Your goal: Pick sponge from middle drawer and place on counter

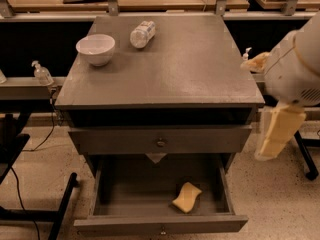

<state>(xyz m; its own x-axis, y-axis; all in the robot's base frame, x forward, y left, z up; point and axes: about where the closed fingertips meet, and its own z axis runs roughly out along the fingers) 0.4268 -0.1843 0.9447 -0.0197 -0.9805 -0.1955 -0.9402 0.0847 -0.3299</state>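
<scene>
Camera view: the tool (277, 131) hangs beside the table (190, 64) edge; whether it's open or closed, I can't tell. The sponge (187, 197) lies lower and inboard of it in the open drawer (135, 194), probably flat. Best approach: swing across, then descend straight, clear of the front panel.

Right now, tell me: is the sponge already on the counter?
No, the sponge lies in the open middle drawer, below the counter, while the tool hangs off to their right.
</scene>
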